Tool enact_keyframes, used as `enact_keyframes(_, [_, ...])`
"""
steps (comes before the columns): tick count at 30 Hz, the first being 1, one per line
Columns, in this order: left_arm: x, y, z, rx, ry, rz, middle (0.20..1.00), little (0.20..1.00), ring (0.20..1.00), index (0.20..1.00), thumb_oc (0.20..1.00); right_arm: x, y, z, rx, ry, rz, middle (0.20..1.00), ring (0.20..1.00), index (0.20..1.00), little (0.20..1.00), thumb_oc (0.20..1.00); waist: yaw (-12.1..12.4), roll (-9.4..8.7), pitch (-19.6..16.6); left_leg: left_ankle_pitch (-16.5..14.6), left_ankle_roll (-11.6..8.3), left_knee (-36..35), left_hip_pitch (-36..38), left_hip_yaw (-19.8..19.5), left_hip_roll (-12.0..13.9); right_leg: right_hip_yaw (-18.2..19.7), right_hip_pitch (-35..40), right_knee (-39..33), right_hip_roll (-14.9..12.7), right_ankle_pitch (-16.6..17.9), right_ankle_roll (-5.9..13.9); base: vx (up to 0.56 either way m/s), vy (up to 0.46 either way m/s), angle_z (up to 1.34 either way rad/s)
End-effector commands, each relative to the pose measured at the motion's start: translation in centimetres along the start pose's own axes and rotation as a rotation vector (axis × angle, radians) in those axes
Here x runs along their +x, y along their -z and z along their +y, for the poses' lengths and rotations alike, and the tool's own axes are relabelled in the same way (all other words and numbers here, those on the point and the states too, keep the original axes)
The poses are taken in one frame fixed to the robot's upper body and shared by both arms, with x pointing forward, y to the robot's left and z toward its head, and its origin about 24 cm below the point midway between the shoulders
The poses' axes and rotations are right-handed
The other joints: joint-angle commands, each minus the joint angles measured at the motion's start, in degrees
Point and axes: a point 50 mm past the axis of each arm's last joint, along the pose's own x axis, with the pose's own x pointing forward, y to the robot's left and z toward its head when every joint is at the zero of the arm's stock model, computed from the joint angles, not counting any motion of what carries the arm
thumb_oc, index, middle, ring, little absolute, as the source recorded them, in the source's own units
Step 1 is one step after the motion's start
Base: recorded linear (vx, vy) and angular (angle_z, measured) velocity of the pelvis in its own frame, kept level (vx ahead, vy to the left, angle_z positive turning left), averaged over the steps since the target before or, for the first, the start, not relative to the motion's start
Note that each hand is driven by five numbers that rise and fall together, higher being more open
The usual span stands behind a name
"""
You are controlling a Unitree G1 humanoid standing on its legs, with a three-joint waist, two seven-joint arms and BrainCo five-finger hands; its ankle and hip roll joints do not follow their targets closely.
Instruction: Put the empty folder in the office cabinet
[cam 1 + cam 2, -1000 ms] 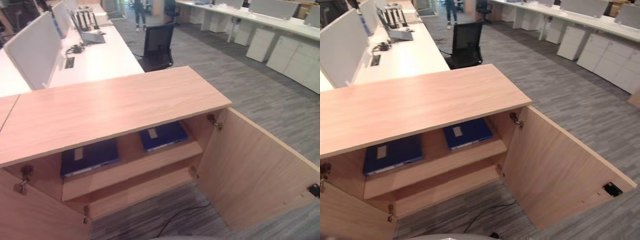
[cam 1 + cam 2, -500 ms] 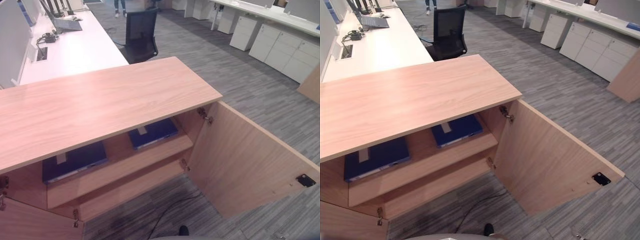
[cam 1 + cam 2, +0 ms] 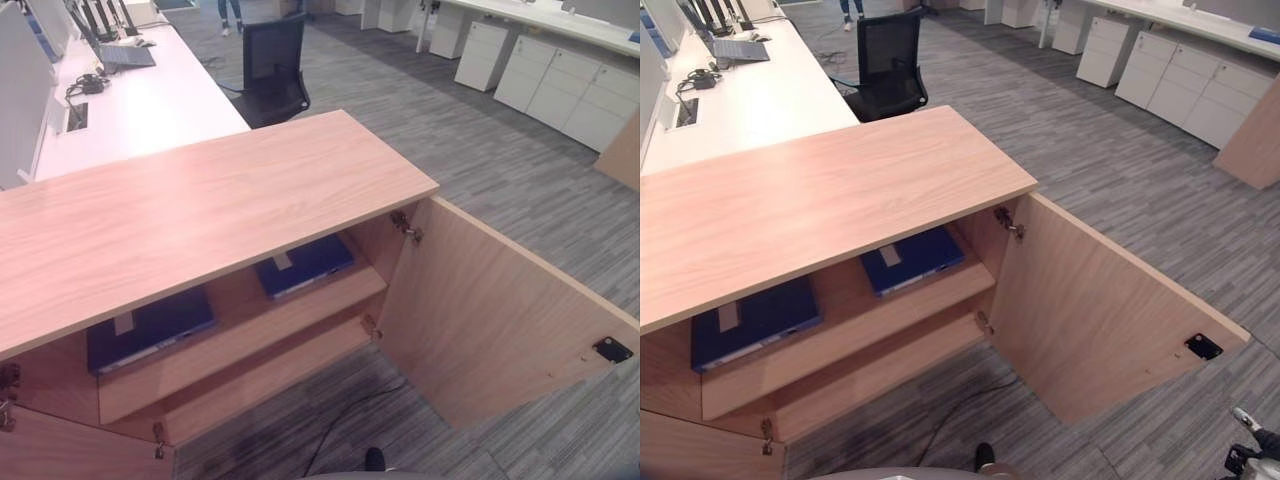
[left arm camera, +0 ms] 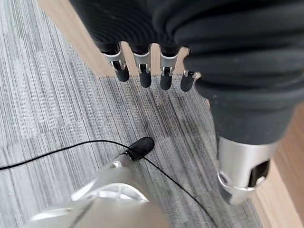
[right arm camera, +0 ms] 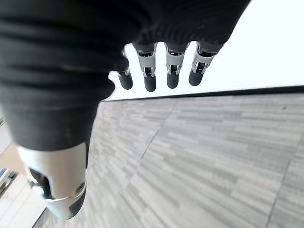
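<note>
A low wooden office cabinet (image 3: 200,210) stands in front of me with both doors swung open, the right door (image 3: 490,310) out over the carpet and the left door (image 3: 60,450) at the lower left. Two dark blue folders lie flat on its upper shelf (image 3: 240,338), one on the left (image 3: 150,328) and one on the right (image 3: 305,265). My left hand (image 4: 142,71) hangs above the grey carpet beside the wooden panel, fingers straight, holding nothing. My right hand (image 5: 161,71) hangs over the carpet too, fingers straight and empty.
Behind the cabinet runs a long white desk (image 3: 130,100) with a black office chair (image 3: 275,60) at its end. White drawer units (image 3: 560,80) line the far right. A person's legs (image 3: 228,10) stand far back. Grey carpet surrounds the cabinet.
The whole picture has shifted, so my head camera has moved a little. The folders and cabinet doors stay as they were.
</note>
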Motion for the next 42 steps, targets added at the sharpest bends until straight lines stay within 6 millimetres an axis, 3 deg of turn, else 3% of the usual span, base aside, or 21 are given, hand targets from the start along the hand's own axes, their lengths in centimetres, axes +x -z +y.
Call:
enact_keyframes(1, [0.0, 0.1, 0.3, -0.047, -0.014, 0.013, 1.0, 1.0, 1.0, 1.0, 1.0, 0.1, 0.5, -0.6, 0.082, 0.062, 0.015, 1.0, 1.0, 1.0, 1.0, 1.0, -2.21, -3.11, 0.74, -2.05, -2.19, 5.49, -1.41, -4.72, 4.47, -0.65, 2.63, 2.1, -2.44, -4.06, 5.03, 0.07, -0.163, -0.04])
enact_keyframes(3, [0.0, -0.6, 0.3, -0.104, -0.009, -0.009, 1.0, 1.0, 1.0, 1.0, 1.0, 0.0, 0.8, -0.1, 0.073, 0.047, 0.023, 1.0, 1.0, 1.0, 1.0, 1.0, -2.37, -3.78, 2.13, -3.98, -2.31, 12.83, -3.28, -6.48, 5.85, 1.34, 2.64, 3.3, -1.33, -5.08, 3.82, -0.01, -0.139, -0.26])
enact_keyframes(4, [0.0, -1.3, 0.3, -0.154, -0.003, -0.038, 1.0, 1.0, 1.0, 1.0, 1.0, -0.1, 0.7, 0.4, 0.071, 0.041, 0.023, 1.0, 1.0, 1.0, 1.0, 1.0, -1.7, -3.92, 3.03, -3.63, -2.13, 15.75, -4.5, -9.98, 5.52, 2.82, 2.12, 3.98, -0.84, -5.13, 3.32, -0.11, -0.094, -1.27])
enact_keyframes(5, [-0.1, -2.1, 0.3, -0.212, -0.003, -0.057, 1.0, 1.0, 1.0, 1.0, 1.0, -0.2, 1.0, 1.3, 0.074, 0.024, 0.033, 1.0, 1.0, 1.0, 1.0, 1.0, -0.41, -4.73, 3.63, -5.84, -0.54, 17.81, -7.83, -18.57, 1.73, 4.95, 1.1, 4.13, -0.93, -4.68, 2.93, 0.0, 0.051, -1.91])
enact_keyframes(6, [0.0, -1.5, -0.3, -0.233, 0.009, -0.03, 1.0, 1.0, 1.0, 1.0, 1.0, -0.4, 1.0, 2.1, 0.061, 0.002, 0.028, 1.0, 1.0, 1.0, 1.0, 1.0, 1.23, -4.43, 3.84, -8.09, 0.46, 14.62, -9.13, -28.62, -4.92, 8.44, 0.27, 4.12, -0.16, -4.22, 3.21, 0.02, 0.163, -1.98])
enact_keyframes(7, [0.0, -1.3, -0.3, -0.274, 0.005, -0.019, 1.0, 1.0, 1.0, 1.0, 1.0, -0.7, 0.7, 2.9, 0.053, -0.02, 0.003, 1.0, 1.0, 1.0, 1.0, 1.0, 1.7, -3.46, 3.94, -8.14, 1.76, 10.79, -8.42, -33.82, -7.9, 10.89, -0.59, 5.05, 0.87, -4.34, 3.13, 0.05, 0.308, -1.88])
enact_keyframes(10, [0.0, -1.1, 0.7, -0.241, -0.022, -0.018, 1.0, 1.0, 1.0, 1.0, 1.0, -1.2, 2.4, 3.8, -0.006, -0.063, 0.039, 1.0, 1.0, 1.0, 1.0, 1.0, 0.25, -1.35, 2.99, -5.62, 3.69, 2.69, -4.41, -28.66, -9.05, 14.36, -3.78, 5.52, -0.79, -2.75, 5.85, -0.03, 0.392, -1.78])
enact_keyframes(15, [-0.1, -1.8, 2.2, -0.2, -0.063, -0.042, 1.0, 1.0, 1.0, 1.0, 1.0, -2.0, 3.4, 5.5, -0.062, -0.13, 0.043, 1.0, 1.0, 1.0, 1.0, 1.0, -0.25, -1.34, 5.16, -5.23, 5.45, 0.04, -2.9, -23.55, -11.57, 15.91, -8.01, 8.33, -3.12, -0.72, 8.65, -0.15, 0.289, -0.91])
enact_keyframes(17, [-0.2, -1.5, 2.9, -0.205, -0.084, -0.034, 1.0, 1.0, 1.0, 1.0, 1.0, -2.4, 2.2, 6.9, -0.078, -0.178, -0.013, 1.0, 1.0, 1.0, 1.0, 1.0, 1.42, -0.94, 6.92, -4.62, 5.56, 0.04, -3.21, -21.17, -10.49, 7.82, -8.16, 12.53, -6.02, -2.26, 7.15, -0.2, 0.061, -0.46])
enact_keyframes(19, [-0.2, -1.9, 3.3, -0.207, -0.088, -0.049, 1.0, 1.0, 1.0, 1.0, 1.0, -2.3, 1.8, 6.7, -0.066, -0.172, -0.025, 1.0, 1.0, 1.0, 1.0, 1.0, 1.81, -0.94, 6.93, -4.39, 5.6, 0.04, -3.44, -21.21, -10.29, 6.77, -6.93, 13.92, -6.76, -3.16, 6.84, -0.09, -0.002, -0.51])
enact_keyframes(22, [-0.1, -0.9, 3.0, -0.225, -0.078, -0.033, 1.0, 1.0, 1.0, 1.0, 1.0, -1.9, -0.6, 6.3, -0.076, -0.158, -0.106, 1.0, 1.0, 1.0, 1.0, 1.0, 3.6, -2.61, 4.08, -4.64, 5.33, 0.04, -3.85, -20.11, -10.73, 4.96, -3.49, 6.0, -6.4, -1.34, 7.44, 0.04, -0.085, -0.08])
enact_keyframes(23, [-0.1, -0.9, 3.0, -0.225, -0.078, -0.033, 1.0, 1.0, 1.0, 1.0, 1.0, -1.9, -0.6, 6.3, -0.076, -0.158, -0.106, 1.0, 1.0, 1.0, 1.0, 1.0, 3.61, -2.6, 4.08, -4.65, 5.33, 0.04, -3.84, -20.1, -10.72, 4.96, -3.46, 5.93, -6.39, -1.3, 7.44, 0.09, -0.075, -0.15])
enact_keyframes(31, [0.0, -0.3, 1.5, -0.176, -0.03, -0.024, 1.0, 1.0, 1.0, 1.0, 1.0, -2.1, -8.6, 5.1, -0.189, -0.161, -0.399, 1.0, 1.0, 1.0, 1.0, 1.0, 4.65, -3.55, 2.85, -4.93, 4.32, 0.04, -2.71, -21.41, -9.09, 3.86, -0.13, 2.52, -5.07, -1.11, 6.81, 0.04, -0.089, 0.08])
enact_keyframes(32, [0.0, -0.3, 1.5, -0.176, -0.03, -0.024, 1.0, 1.0, 1.0, 1.0, 1.0, -2.1, -8.6, 5.1, -0.189, -0.161, -0.399, 1.0, 1.0, 1.0, 1.0, 1.0, 4.64, -3.55, 2.87, -4.93, 4.32, 0.04, -2.7, -21.42, -9.08, 3.85, -0.1, 2.51, -5.07, -1.1, 6.81, 0.02, -0.079, 0.1])
enact_keyframes(33, [0.0, -0.4, 1.5, -0.17, -0.031, -0.028, 1.0, 1.0, 1.0, 1.0, 1.0, -2.4, -10.2, 5.0, -0.196, -0.161, -0.456, 1.0, 1.0, 1.0, 1.0, 1.0, 4.9, -3.69, 2.82, -4.87, 4.11, 0.04, -2.65, -21.61, -8.79, 3.72, 0.25, 2.15, -4.78, -1.31, 6.61, 0.01, -0.052, 0.07])
enact_keyframes(35, [0.0, -0.3, 1.5, -0.169, -0.031, -0.027, 1.0, 1.0, 1.0, 1.0, 1.0, -2.4, -10.8, 4.8, -0.205, -0.16, -0.477, 1.0, 1.0, 1.0, 1.0, 1.0, 5.03, -3.71, 2.76, -4.84, 3.96, 0.04, -2.57, -21.77, -8.61, 3.53, 0.56, 1.85, -4.61, -1.38, 6.51, 0.02, -0.081, 0.06])
enact_keyframes(36, [0.0, 0.0, 1.6, -0.167, -0.033, -0.019, 1.0, 1.0, 1.0, 1.0, 1.0, -2.7, -12.3, 4.6, -0.228, -0.163, -0.525, 1.0, 1.0, 1.0, 1.0, 1.0, 5.39, -3.77, 2.66, -4.77, 3.67, 0.04, -2.51, -21.92, -8.26, 3.3, 1.07, 1.39, -4.37, -1.57, 6.33, 0.02, -0.082, 0.06])
enact_keyframes(37, [0.0, 0.0, 1.6, -0.167, -0.033, -0.019, 1.0, 1.0, 1.0, 1.0, 1.0, -2.7, -12.3, 4.6, -0.228, -0.163, -0.525, 1.0, 1.0, 1.0, 1.0, 1.0, 5.38, -3.77, 2.67, -4.77, 3.67, 0.04, -2.51, -21.93, -8.25, 3.29, 1.09, 1.38, -4.37, -1.56, 6.33, 0.02, -0.102, 0.11])
enact_keyframes(38, [0.0, 0.5, 1.7, -0.165, -0.036, -0.006, 1.0, 1.0, 1.0, 1.0, 1.0, -3.1, -13.7, 4.4, -0.257, -0.164, -0.577, 1.0, 1.0, 1.0, 1.0, 1.0, 5.82, -3.8, 2.65, -4.65, 3.49, 0.04, -2.49, -22.09, -8.03, 3.24, 1.44, 1.0, -4.07, -1.7, 6.17, 0.02, -0.075, 0.12])
enact_keyframes(42, [-0.1, 1.7, 2.0, -0.154, -0.042, 0.028, 1.0, 1.0, 1.0, 1.0, 1.0, -3.7, -15.9, 4.3, -0.277, -0.17, -0.647, 1.0, 1.0, 1.0, 1.0, 1.0, 6.86, -3.72, 2.5, -4.32, 3.04, 0.04, -2.57, -22.53, -7.35, 2.88, 2.05, 0.4, -3.5, -2.24, 5.82, 0.02, -0.083, 0.06])
